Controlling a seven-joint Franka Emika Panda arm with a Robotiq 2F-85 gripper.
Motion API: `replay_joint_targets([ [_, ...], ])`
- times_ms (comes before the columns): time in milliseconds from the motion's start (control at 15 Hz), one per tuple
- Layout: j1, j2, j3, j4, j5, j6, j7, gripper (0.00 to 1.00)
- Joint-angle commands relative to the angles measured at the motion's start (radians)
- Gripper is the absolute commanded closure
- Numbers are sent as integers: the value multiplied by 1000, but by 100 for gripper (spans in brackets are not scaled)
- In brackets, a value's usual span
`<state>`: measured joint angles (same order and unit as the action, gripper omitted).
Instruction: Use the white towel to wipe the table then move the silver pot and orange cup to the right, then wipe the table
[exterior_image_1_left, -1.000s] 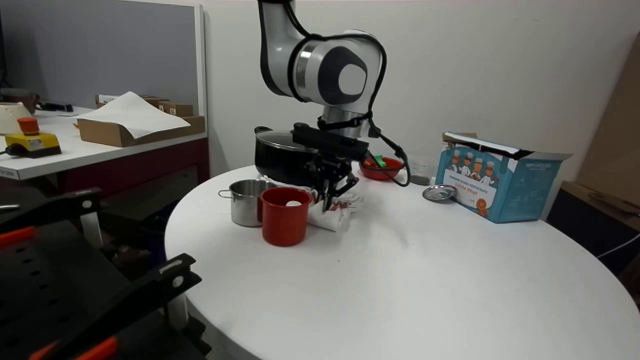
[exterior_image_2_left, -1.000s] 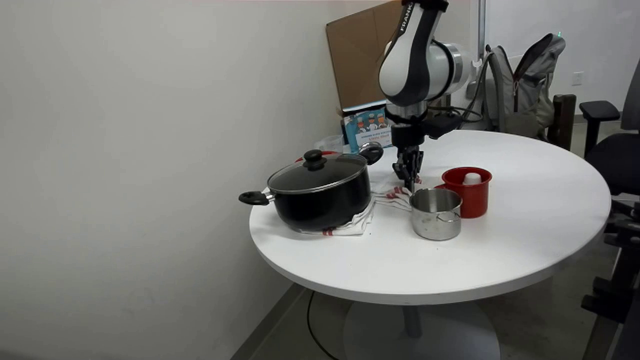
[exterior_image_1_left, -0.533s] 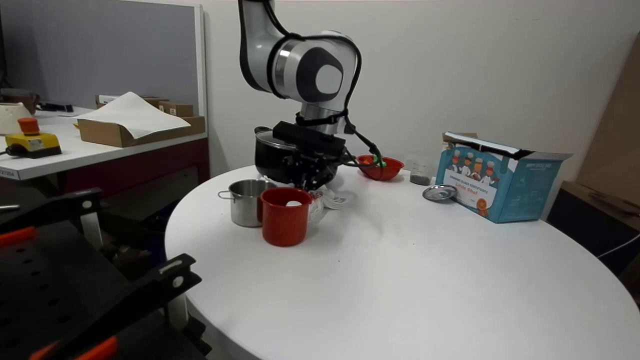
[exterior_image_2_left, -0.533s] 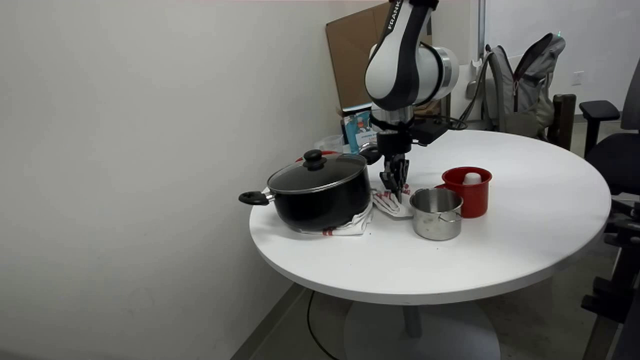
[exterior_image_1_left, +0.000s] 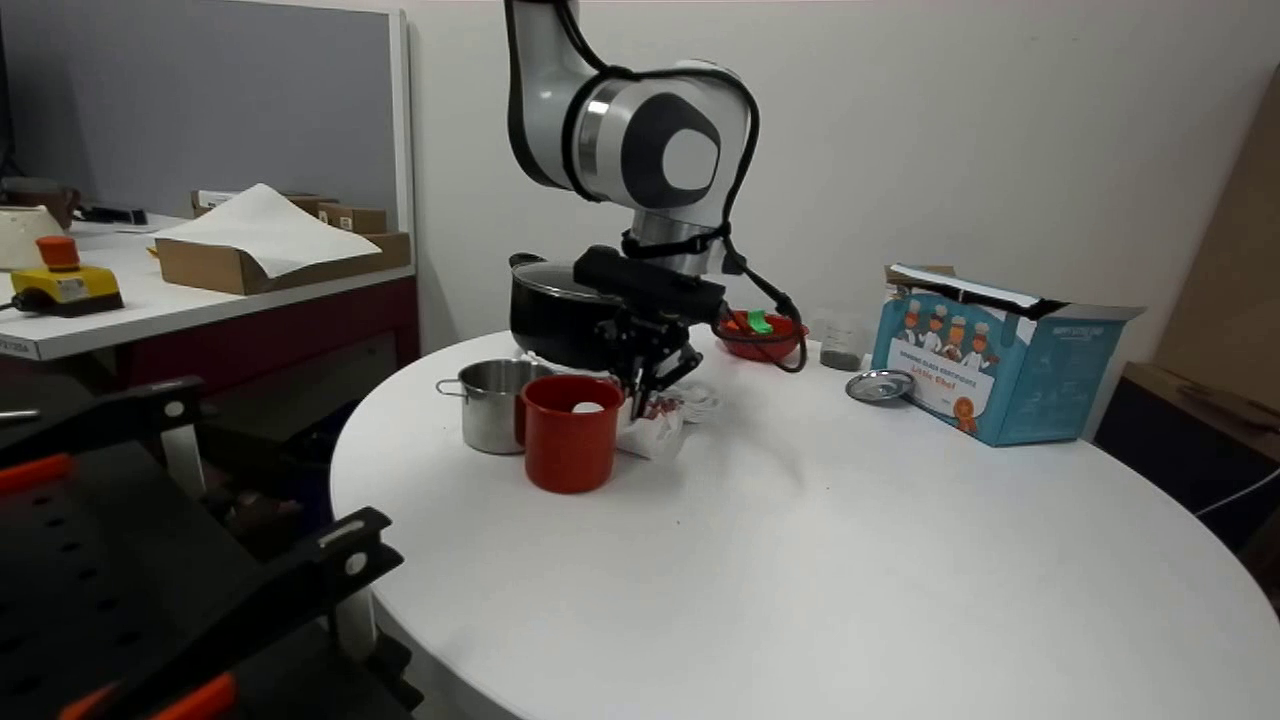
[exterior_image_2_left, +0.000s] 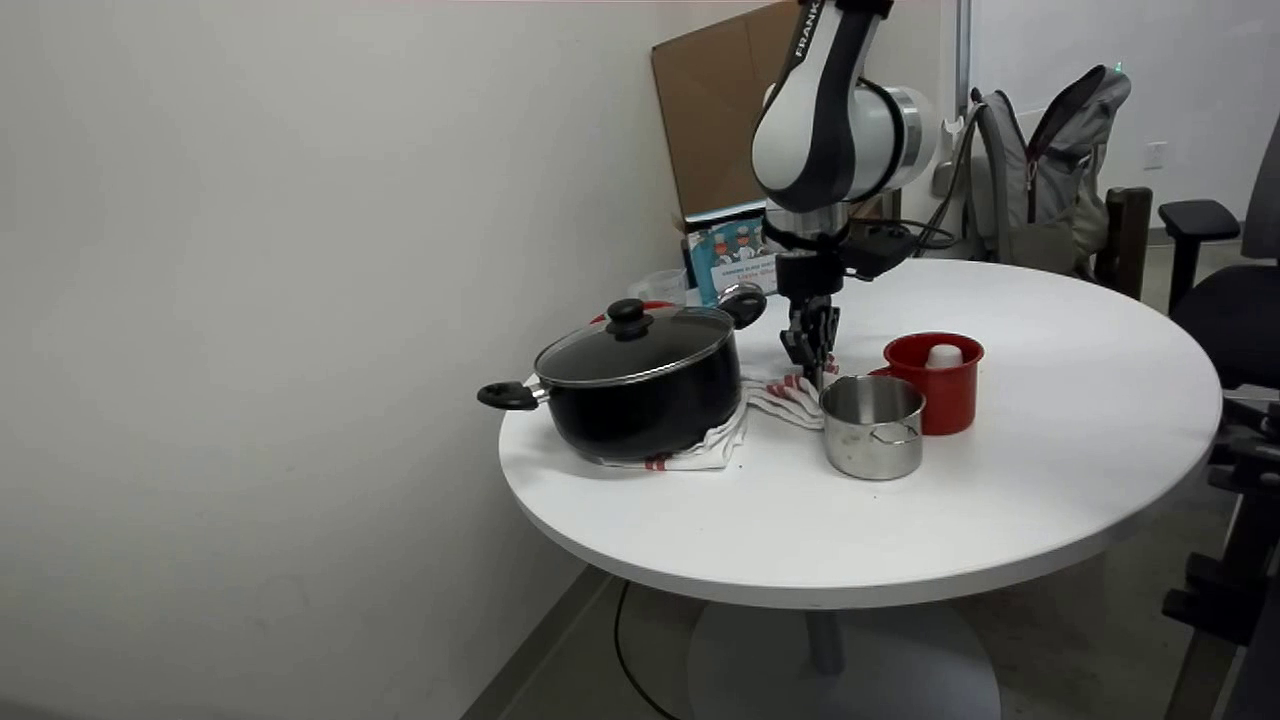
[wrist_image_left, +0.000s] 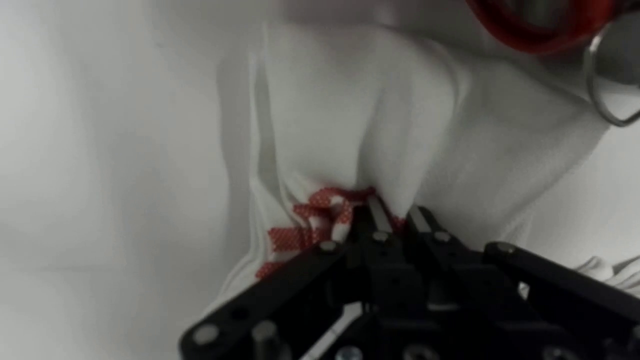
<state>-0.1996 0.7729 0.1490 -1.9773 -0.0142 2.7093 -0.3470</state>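
In an exterior view, the shiny cylindrical metal pot (exterior_image_1_left: 489, 415) and straight-sided red-orange plastic cup (exterior_image_1_left: 568, 445) stand unmoved left of the jaws. These, pinching the red-striped white cloth towel (exterior_image_1_left: 652, 438), have just slid rightward: the first wipe is probably underway.

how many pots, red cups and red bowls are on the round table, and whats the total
Pots: 2 (black pot, silver pot)
Red cup: 1
Red bowl: 1
Total: 4
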Motion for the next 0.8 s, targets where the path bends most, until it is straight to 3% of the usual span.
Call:
replay_joint_targets([
  [0, -61, 8, -38, -22, 9, 19, -25, 95],
  [733, -319, 13, -92, -17, 74, 37, -78, 95],
])
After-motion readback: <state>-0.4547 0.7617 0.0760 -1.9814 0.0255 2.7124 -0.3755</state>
